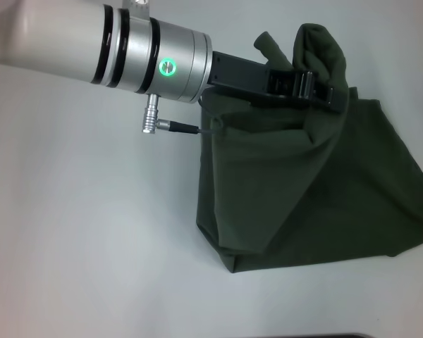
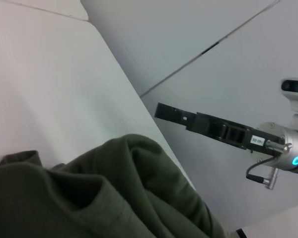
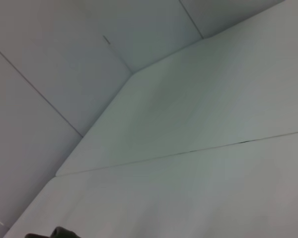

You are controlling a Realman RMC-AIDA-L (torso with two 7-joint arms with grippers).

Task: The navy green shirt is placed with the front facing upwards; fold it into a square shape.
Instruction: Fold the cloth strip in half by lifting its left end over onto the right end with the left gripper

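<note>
Closest to the head camera, the left arm's silver wrist section, with its green-lit ring, reaches in from the far-left across the bench (image 1: 70, 211). Its black left tool (image 1: 317, 90) ends at a raised bunch of the navy green shirt (image 1: 310, 190) and seems to be closed on that bunch, with cloth bulging above and beside the fingers; the contact itself is partly hidden by fabric. From that lifted point the cloth hangs and drapes down in diagonal folds toward the near edge of the bench.

The shirt lies on the right half of the white bench, reaching the right side of the head view, its lower corner bunched and pointing toward the near edge. No lettering shows on the upward face; only plain dark olive cloth is visible.

Seen from the left wrist, a mound of the same green cloth (image 2: 114, 198) with a ribbed hem fills the lower part of the picture. Farther off, the right tool (image 2: 161, 110) is held in the air, well apart from the shirt; whether its fingers are open I cannot tell. The right wrist view shows bare white bench surface and wall panels, with a sliver of the dark right tool at one edge.
</note>
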